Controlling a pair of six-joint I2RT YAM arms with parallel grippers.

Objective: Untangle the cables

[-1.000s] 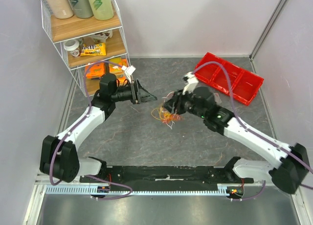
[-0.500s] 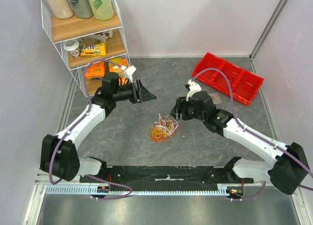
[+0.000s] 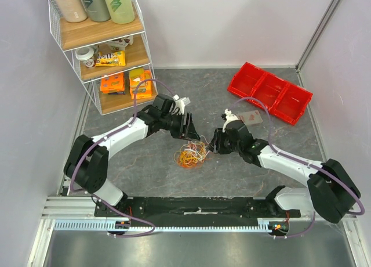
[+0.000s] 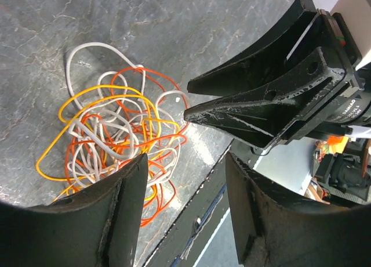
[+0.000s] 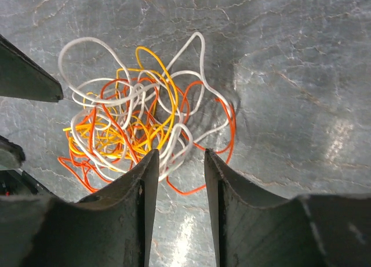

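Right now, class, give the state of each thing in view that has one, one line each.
Thin orange, yellow and white cables: tangled, lying loose, unheld.
Left gripper: open, empty.
Right gripper: open, empty.
Red plastic divided tray: looks empty.

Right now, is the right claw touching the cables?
Cannot tell. Right wrist view: right claw hangs over the edge of the cables, height unclear. Left wrist view: its tips sit beside them, no plain gap.
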